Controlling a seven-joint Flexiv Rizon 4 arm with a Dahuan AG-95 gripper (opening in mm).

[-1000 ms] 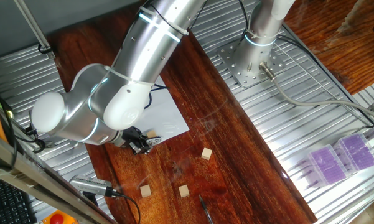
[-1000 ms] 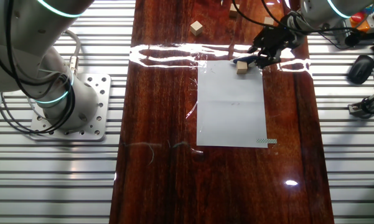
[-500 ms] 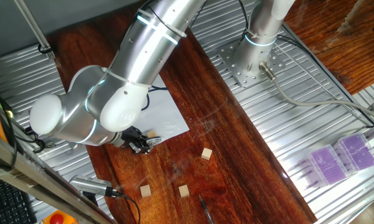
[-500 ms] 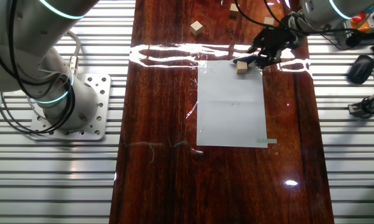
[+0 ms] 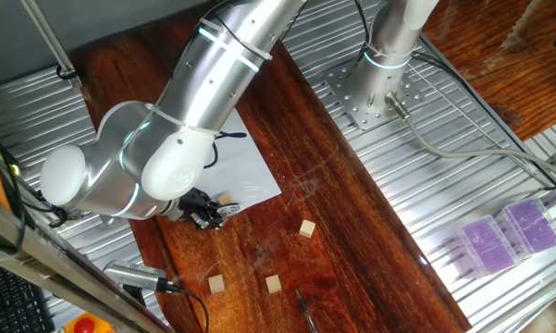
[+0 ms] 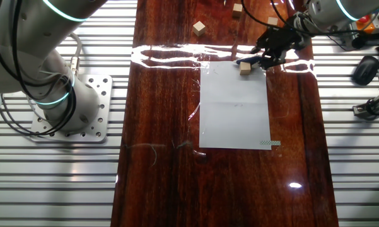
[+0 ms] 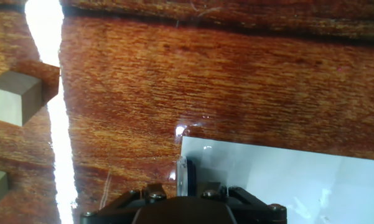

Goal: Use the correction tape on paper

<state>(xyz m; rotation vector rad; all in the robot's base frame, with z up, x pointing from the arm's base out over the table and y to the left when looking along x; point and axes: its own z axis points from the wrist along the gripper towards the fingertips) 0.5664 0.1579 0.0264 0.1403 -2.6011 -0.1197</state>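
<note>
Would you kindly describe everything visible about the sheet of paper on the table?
The paper is a single plain white rectangular sheet, thin and flat on the dark wooden table. One corner carries a small greenish patterned mark. At the opposite end, a small tan wooden cube sits on its edge, and the gripper is down at that same corner, with a dark bluish object beside the cube. In the hand view, the sheet's corner lies just beyond the fingers, its surface looking smooth and unmarked there.

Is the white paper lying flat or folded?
Flat and spread: the paper shows as one full rectangle on the table, no folds visible.
</note>
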